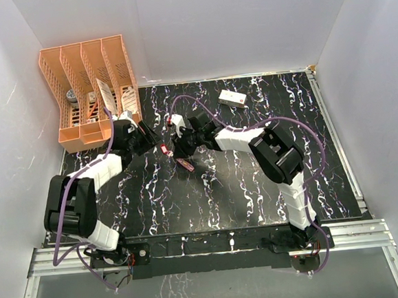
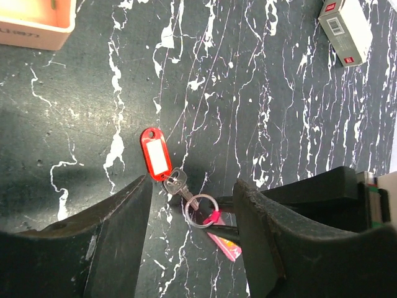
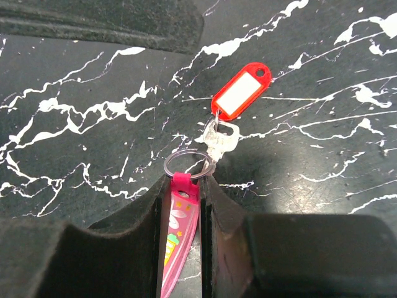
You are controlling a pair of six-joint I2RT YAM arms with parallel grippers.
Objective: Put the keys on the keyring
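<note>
Right pincer (image 3: 184, 189) clamps keyring (image 3: 189, 165) by tag (image 3: 178, 239) (left pincer (image 2: 192, 186) agape).

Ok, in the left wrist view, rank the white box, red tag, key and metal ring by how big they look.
1. white box, although the frame edge crops it and it lies farther from the camera.
2. red tag.
3. metal ring and key: too alike to rank.
</note>
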